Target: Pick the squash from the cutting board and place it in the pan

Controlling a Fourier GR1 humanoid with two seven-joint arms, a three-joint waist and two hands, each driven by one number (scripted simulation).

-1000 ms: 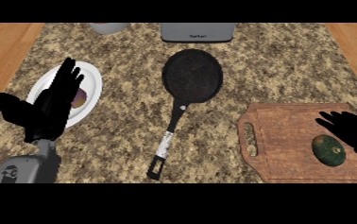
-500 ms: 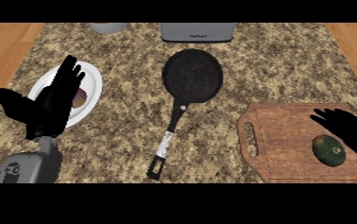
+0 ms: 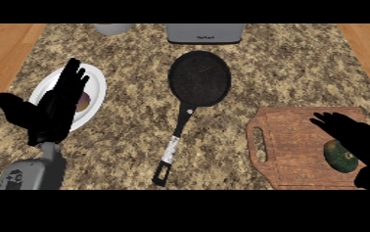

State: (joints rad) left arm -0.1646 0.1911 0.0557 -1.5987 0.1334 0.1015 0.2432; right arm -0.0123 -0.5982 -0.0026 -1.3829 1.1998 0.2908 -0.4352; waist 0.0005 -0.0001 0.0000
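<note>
Squash is not yet picked up, so the whole carry is left: going left to right, the left hand [image 3: 61, 106] rests open with straight fingers over the white plate [image 3: 98, 81], the pan [image 3: 199, 78] sits bare mid-counter, and the squash [image 3: 339, 156] lies on the cutting board [image 3: 289, 148] at far right. The right hand [image 3: 347, 130], fingers spread apart, overlaps the squash's upper edge without closing on it. Whether it touches is hard to judge; the plate's brownish item is mostly hidden.

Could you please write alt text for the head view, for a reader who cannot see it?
The right hand reaches over a green squash on a wooden cutting board at the right of a granite counter. An empty black pan lies in the middle, handle toward the robot. The left hand rests open over a white plate at the left.
</note>
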